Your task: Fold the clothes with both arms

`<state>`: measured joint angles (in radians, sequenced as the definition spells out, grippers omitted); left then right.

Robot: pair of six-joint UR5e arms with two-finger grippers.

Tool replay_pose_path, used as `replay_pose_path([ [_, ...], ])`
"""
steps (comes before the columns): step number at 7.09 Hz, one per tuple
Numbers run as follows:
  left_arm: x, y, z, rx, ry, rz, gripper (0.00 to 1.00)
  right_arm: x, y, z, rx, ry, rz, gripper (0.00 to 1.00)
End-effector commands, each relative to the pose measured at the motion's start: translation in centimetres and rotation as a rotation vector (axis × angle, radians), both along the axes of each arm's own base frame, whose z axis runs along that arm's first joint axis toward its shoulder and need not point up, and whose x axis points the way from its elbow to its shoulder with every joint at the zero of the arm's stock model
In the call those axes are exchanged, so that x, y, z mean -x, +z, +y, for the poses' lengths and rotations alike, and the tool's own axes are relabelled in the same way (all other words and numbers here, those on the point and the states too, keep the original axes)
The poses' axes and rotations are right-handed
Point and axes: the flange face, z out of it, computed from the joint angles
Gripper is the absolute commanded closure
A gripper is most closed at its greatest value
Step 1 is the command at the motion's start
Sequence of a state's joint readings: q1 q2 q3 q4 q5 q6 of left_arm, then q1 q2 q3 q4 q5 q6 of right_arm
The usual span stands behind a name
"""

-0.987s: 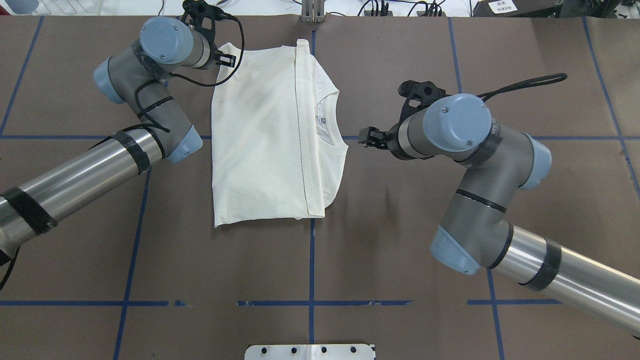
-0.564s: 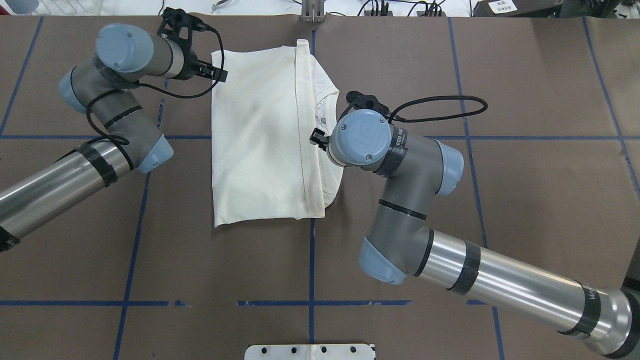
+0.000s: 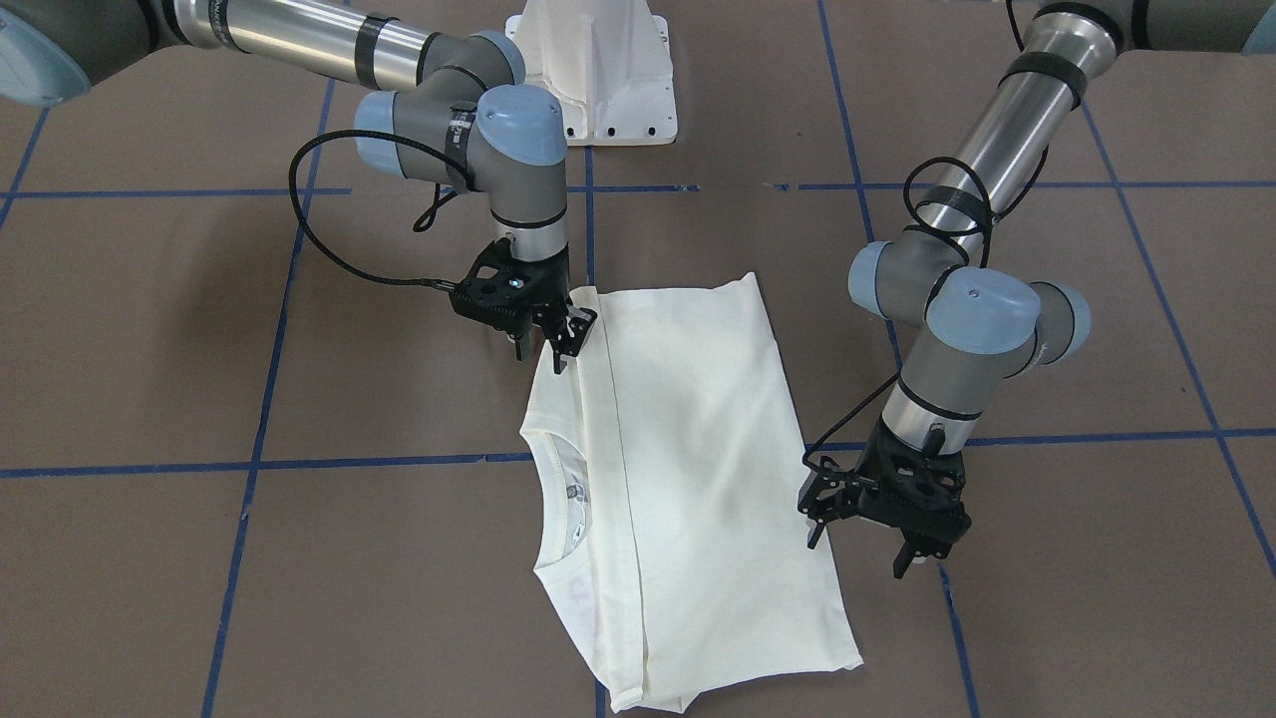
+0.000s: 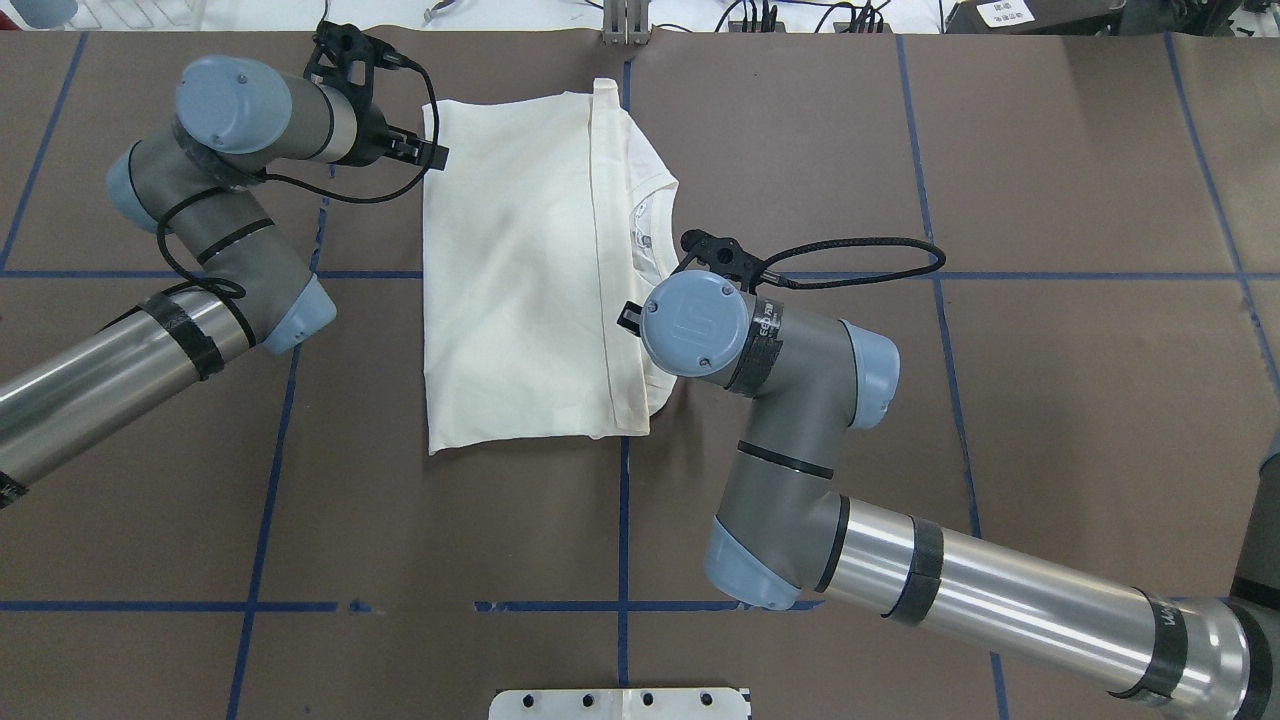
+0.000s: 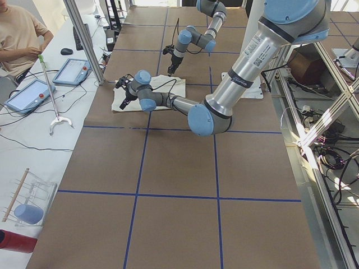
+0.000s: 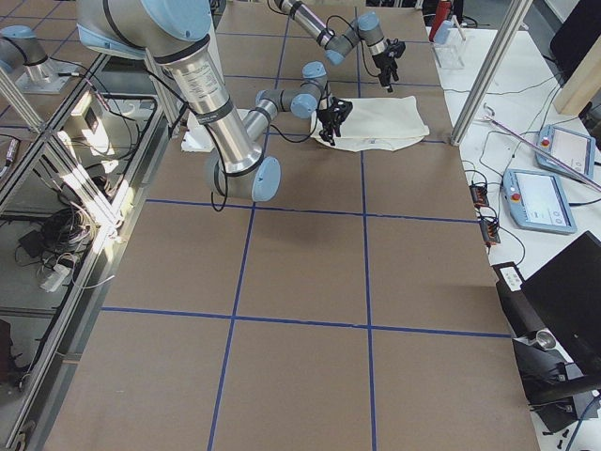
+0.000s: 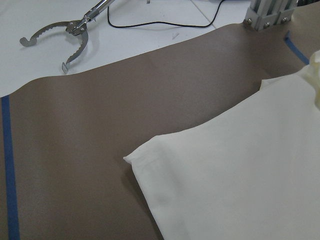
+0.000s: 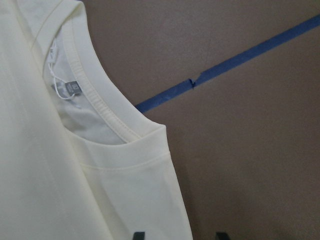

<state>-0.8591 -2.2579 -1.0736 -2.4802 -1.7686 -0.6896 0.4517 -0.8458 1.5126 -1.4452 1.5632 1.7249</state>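
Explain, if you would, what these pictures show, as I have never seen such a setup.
A left arm and a right arm work at a brown table. One camera looks down from behind the robot, one faces it, two watch from the table's ends, and one rides on each wrist. A folded cream shirt lies flat there. The left arm's fingers hover by its edge; the right arm's fingers stand over its collar side. Both are spread, gripping nothing.

Silver-grey arms (image 4: 1030,600), light-blue caps (image 4: 690,325), black cables (image 4: 870,241)
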Motion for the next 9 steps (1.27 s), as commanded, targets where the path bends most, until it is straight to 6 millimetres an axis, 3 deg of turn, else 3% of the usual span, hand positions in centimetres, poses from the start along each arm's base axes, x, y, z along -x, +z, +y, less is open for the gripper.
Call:
replay_pose_path([
  [1,0.0,0.1,0.0,0.001,0.0,0.0,0.0,0.6,0.2,0.8,-0.009,0.0,0.014,0.45],
  [8,0.0,0.2,0.0,0.003,-0.002,-0.003,0.0,2.0,0.5,2.2,-0.023,-0.009,0.025,0.5],
  [9,0.0,0.2,0.0,0.003,-0.002,-0.003,0.0,2.0,0.4,2.2,-0.023,-0.008,0.021,0.59],
])
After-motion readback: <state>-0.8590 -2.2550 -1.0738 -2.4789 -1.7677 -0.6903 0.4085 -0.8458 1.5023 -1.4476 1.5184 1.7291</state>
